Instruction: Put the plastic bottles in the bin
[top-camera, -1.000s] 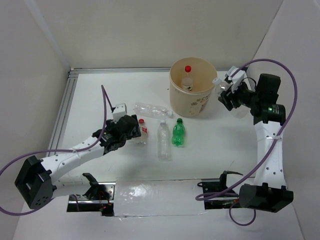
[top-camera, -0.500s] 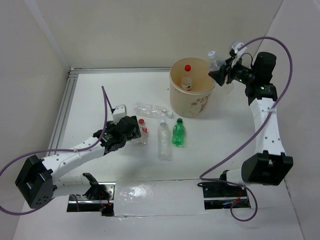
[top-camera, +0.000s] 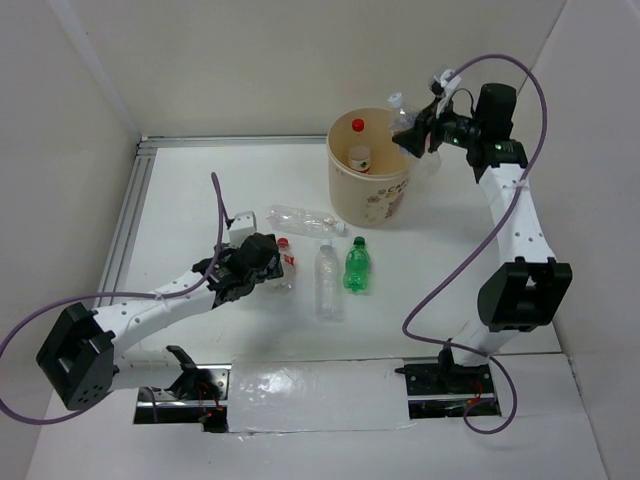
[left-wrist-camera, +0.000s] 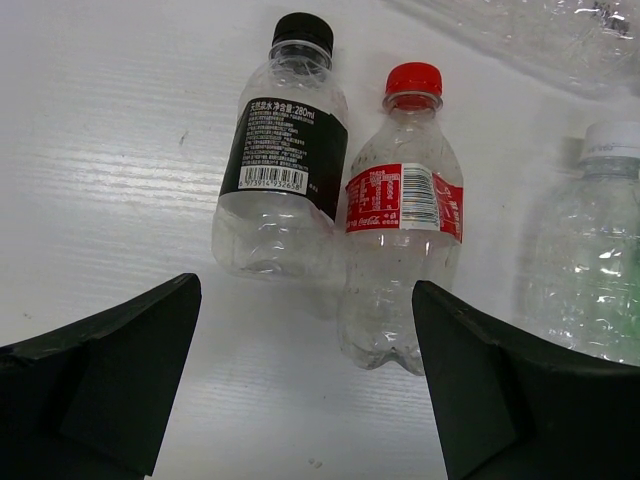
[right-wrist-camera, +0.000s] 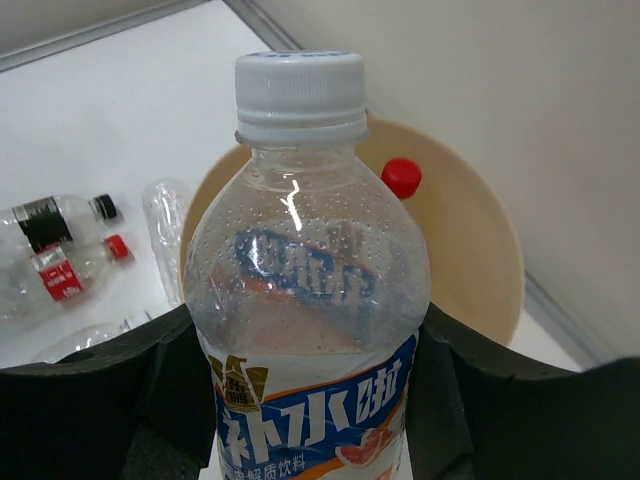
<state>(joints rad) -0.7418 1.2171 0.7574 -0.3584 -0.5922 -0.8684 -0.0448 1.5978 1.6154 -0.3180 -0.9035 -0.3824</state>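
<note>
White walls box in a white tabletop (top-camera: 200, 190), and at the far side sits the bin (top-camera: 372, 200), tan, round and upright. The right end effector (top-camera: 414, 136) is raised at the bin's right rim and is clamped on the blue-labelled bottle (right-wrist-camera: 310, 300). Its fingers (right-wrist-camera: 90, 420) press both sides of the body. In the wrist view the bottle stands upright, white cap on top, with the bin's open mouth behind it. Inside the bin, one red-capped bottle (top-camera: 357, 126) shows against the far wall.

Over to the left arm! The left end effector (left-wrist-camera: 305, 290) is low over the tabletop, spread wide, with nothing between its fingers. Just ahead of it lie two small bottles side by side, close against each other. One is a black-labelled bottle (left-wrist-camera: 285, 170) with a black cap, the other a red-labelled bottle (left-wrist-camera: 400, 220) with a red cap. Both caps point away from the wrist camera. To their right lies a white-capped clear bottle (top-camera: 327, 282), then the green bottle (top-camera: 356, 266), both near the middle of the tabletop. A crumpled clear bottle (top-camera: 305, 218) lies on its side between those and the bin, near the bin's wall; I can't tell if it touches.
</note>
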